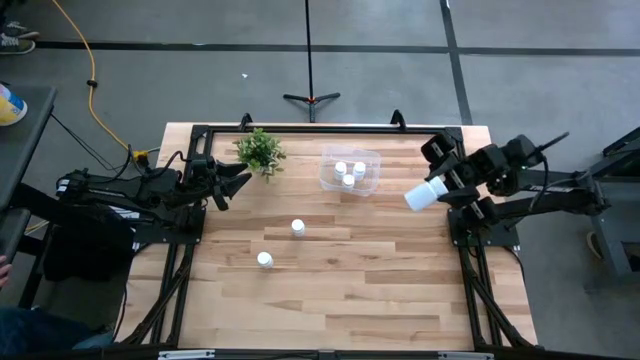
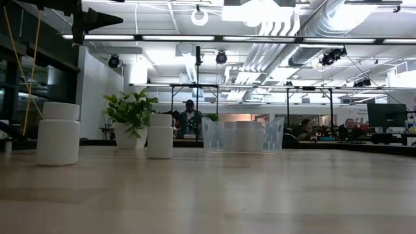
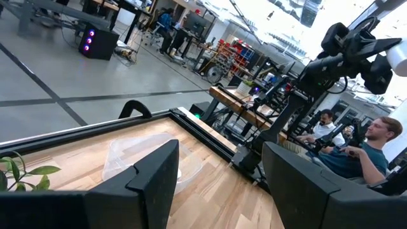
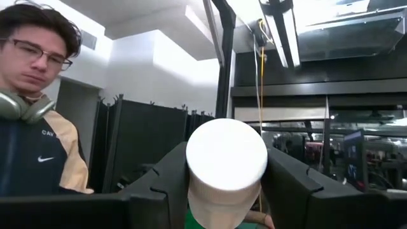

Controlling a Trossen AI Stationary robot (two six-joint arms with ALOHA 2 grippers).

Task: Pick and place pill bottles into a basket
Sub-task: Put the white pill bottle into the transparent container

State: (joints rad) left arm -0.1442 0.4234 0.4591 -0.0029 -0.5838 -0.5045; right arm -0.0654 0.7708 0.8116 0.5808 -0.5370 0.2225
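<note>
Right wrist view: one pill bottle [image 4: 226, 168] was seen clamped between the right gripper [image 4: 226, 184] fingers, cap toward the camera. In the high view the same held bottle [image 1: 424, 194] was carried on its side, above the table [image 1: 340, 290] near its right edge, just right of the basket [image 1: 371, 160].

Three bottles [image 1: 349, 172] were recorded inside the basket, close together. Two bottles were left standing upright on the bare wood, well apart from the basket: one [image 1: 297, 227] nearer the middle, one [image 1: 264, 260] nearer the front.

Handling, as judged: the bottles appeared light, rigid and smooth-sided, so liable to slip or tip; a hold across the cylindrical body below the cap was judged best.

The left gripper [image 1: 238, 184] was noted waiting at the table's left side, jaws parted and nothing between them, just beside a small potted plant [image 1: 260, 150].

A person [image 4: 35, 114] was visible beyond the table in the right wrist view.
</note>
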